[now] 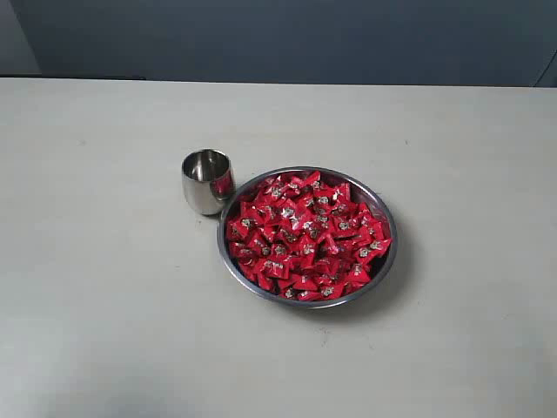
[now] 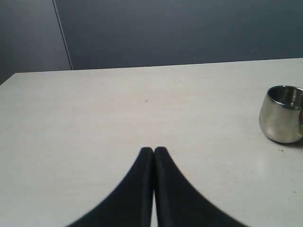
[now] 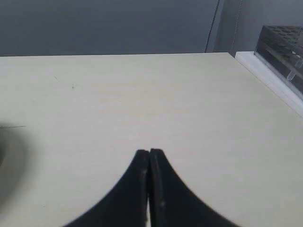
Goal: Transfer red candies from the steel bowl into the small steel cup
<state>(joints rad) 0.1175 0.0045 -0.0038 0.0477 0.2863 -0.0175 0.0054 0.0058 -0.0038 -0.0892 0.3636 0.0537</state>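
Note:
A wide steel bowl [image 1: 389, 259] sits mid-table, heaped with red candies [image 1: 306, 233] in shiny wrappers. Touching or nearly touching its left rim stands the small steel cup [image 1: 207, 181], upright; nothing shows inside it. The cup [image 2: 282, 114] also appears in the left wrist view. My left gripper [image 2: 154, 149] is shut with nothing between its fingertips, hovering over bare table away from the cup. My right gripper [image 3: 149, 151] is also shut and holds nothing, over bare table. Neither arm appears in the exterior view.
The pale table [image 1: 104, 287] ends at a dark wall behind. In the right wrist view a dark clear-sided rack [image 3: 283, 47] stands past the table's edge.

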